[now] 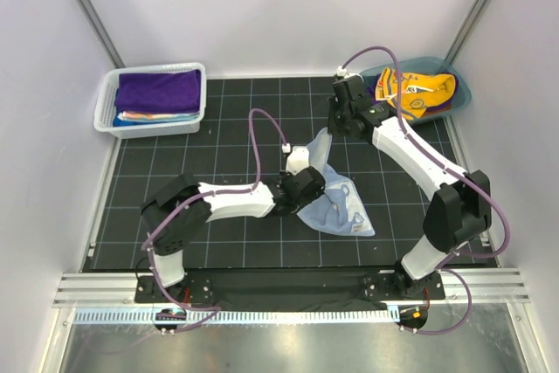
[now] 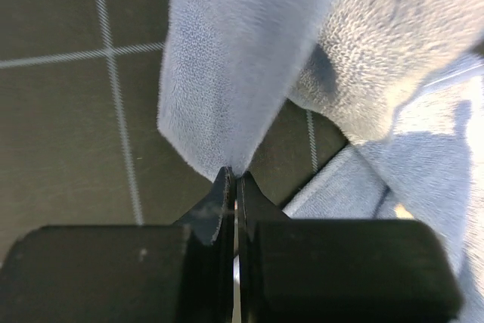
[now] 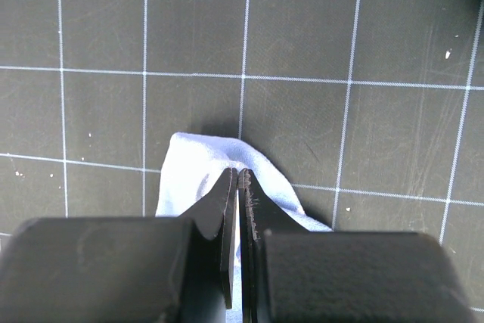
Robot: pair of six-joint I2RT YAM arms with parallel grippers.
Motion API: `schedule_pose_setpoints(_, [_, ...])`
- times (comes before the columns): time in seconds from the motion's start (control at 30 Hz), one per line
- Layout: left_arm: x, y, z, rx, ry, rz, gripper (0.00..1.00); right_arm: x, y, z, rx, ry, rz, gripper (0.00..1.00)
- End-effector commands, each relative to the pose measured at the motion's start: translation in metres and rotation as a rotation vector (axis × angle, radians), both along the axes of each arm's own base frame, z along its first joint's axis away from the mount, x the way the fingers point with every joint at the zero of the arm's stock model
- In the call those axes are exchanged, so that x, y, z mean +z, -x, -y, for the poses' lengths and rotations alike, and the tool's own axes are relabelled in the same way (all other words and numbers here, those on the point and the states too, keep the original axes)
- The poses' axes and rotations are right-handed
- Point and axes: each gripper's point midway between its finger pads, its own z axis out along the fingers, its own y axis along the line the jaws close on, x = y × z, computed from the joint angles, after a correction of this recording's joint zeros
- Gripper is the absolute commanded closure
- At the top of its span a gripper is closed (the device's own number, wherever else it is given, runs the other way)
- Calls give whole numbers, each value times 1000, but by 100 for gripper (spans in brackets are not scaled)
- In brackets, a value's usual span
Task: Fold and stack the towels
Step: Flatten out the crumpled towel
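Top external view, from the left: in the upper left of the frame a white basket (image 1: 105,107) holds a purple towel (image 1: 157,90), folded flat on top of a few other folded cloths whose orange and blue edges (image 1: 148,116) show beneath it. That part of the job looks done.

At the middle of the bench (image 1: 218,120) lies the blue towel (image 1: 342,207), crumpled and unfolded, with one corner lifted toward the upper centre. The left end effector (image 1: 306,184) is at its left edge. In the left wrist view its fingers are pressed together with a fold of blue cloth (image 2: 227,73) pinched at their tips. Just right of centre, the right end effector (image 1: 334,125) holds the raised corner, and the right wrist view shows its fingers closed narrow on a small peak of the cloth (image 3: 219,160).

In the upper right, a teal tub (image 1: 463,98) contains a yellow-orange towel (image 1: 419,93), bunched and not yet folded.

My judgement: the task is partway through. This towel has yet to be spread, folded and stacked, and at least one more waits in the tub.
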Motion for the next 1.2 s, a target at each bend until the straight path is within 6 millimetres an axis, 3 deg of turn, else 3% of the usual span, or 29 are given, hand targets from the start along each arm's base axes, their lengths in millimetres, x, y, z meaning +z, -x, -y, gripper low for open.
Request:
schedule_pose_setpoints(0.0, [54, -10, -11, 44, 34, 112, 100, 37, 1, 4, -14, -44, 95, 99])
schedule_pose_setpoints(0.13, [97, -10, -27, 37, 24, 180, 100, 56, 10, 7, -5, -64, 136, 99])
schedule_pose_setpoints(0.2, [128, -8, -33, 15, 37, 220, 100, 65, 16, 8, 10, -73, 149, 99])
schedule_pose_setpoints(0.33, [170, 6, -45, -65, 53, 245, 100, 97, 32, 12, 41, -97, 214, 99])
schedule_pose_setpoints(0.37, [191, 10, -50, -84, 91, 273, 100, 113, 41, 16, 48, -111, 249, 99])
schedule_pose_setpoints(0.4, [200, 14, -52, -114, 93, 284, 100, 121, 45, 17, 62, -113, 268, 99])
schedule_pose_setpoints(0.43, [209, 21, -52, -153, 117, 284, 100, 140, 55, 19, 77, -133, 310, 99])
schedule_pose_setpoints(0.57, [262, 47, -57, -314, 217, 345, 100, 176, 79, 18, 151, -179, 387, 99])
schedule_pose_setpoints(0.6, [283, 56, -63, -345, 260, 379, 100, 191, 90, 21, 164, -199, 427, 99])
schedule_pose_setpoints(0.9, [388, 128, -84, -677, 459, 510, 100, 277, 166, 16, 372, -350, 623, 99])
schedule_pose_setpoints(1.0, [417, 144, -97, -713, 526, 560, 100, 301, 185, 15, 417, -393, 672, 99])
schedule_pose_setpoints(1.17, [444, 175, -109, -824, 614, 598, 100, 326, 218, 12, 515, -455, 733, 99])
